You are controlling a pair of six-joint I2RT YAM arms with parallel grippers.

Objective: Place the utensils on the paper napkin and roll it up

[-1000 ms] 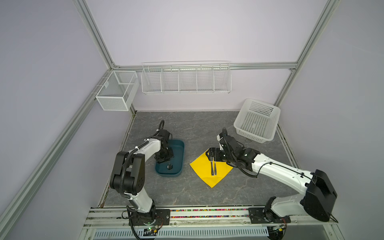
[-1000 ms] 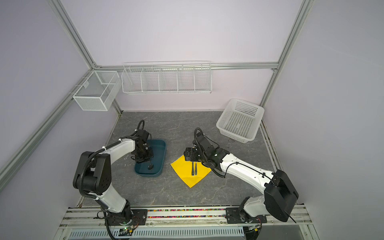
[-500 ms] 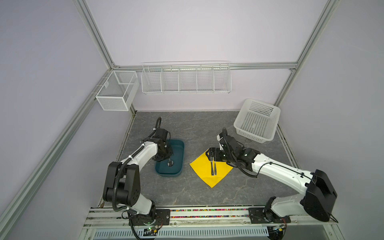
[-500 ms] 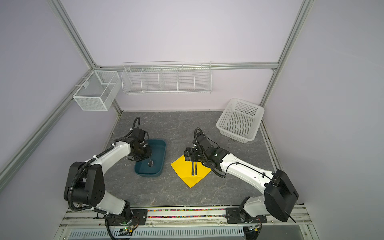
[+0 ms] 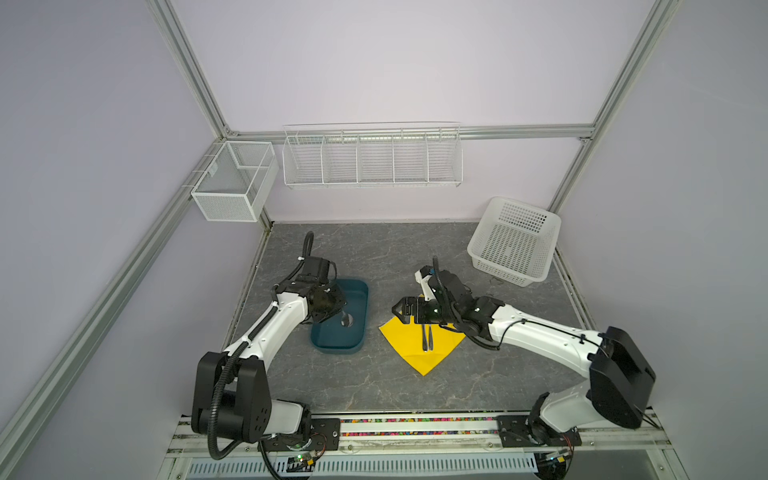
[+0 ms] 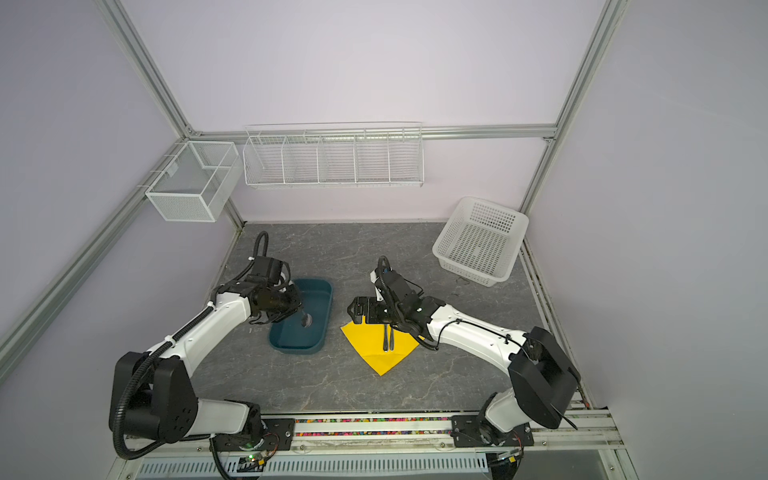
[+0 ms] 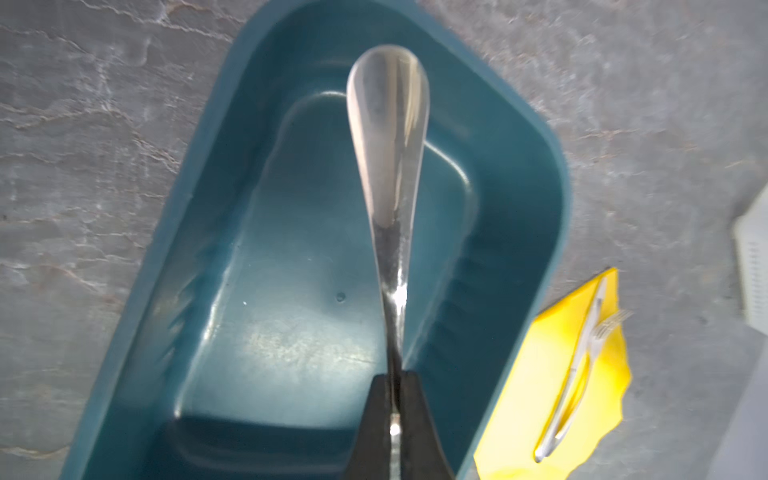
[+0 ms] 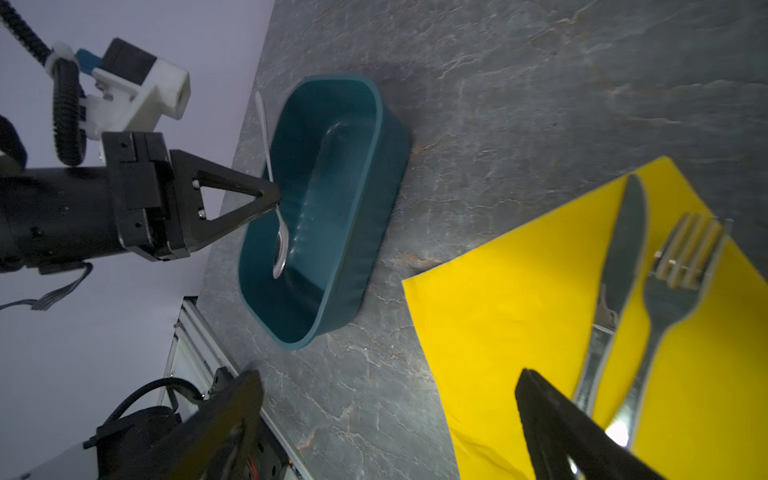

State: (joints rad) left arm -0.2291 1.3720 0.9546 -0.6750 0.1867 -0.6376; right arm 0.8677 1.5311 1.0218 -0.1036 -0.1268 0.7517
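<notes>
Since a second ago the left arm has folded lower and outward, yet the spoon has hardly shifted, and the right jaws have spread a touch wider. Now the left jaws are clamped on the spoon's thin neck over the tray. The handle reaches past their tips on one side and the bowl hangs off the other, low in the tray; whether it clears the floor I cannot tell. Meanwhile the right jaws stand apart, empty, over the napkin, with knife and fork side by side beneath them. Raise the spoon above the rim first, then carry it across and lay it parallel beside the knife. Its handle points the way the fork's tines do, so a half turn would match them.
</notes>
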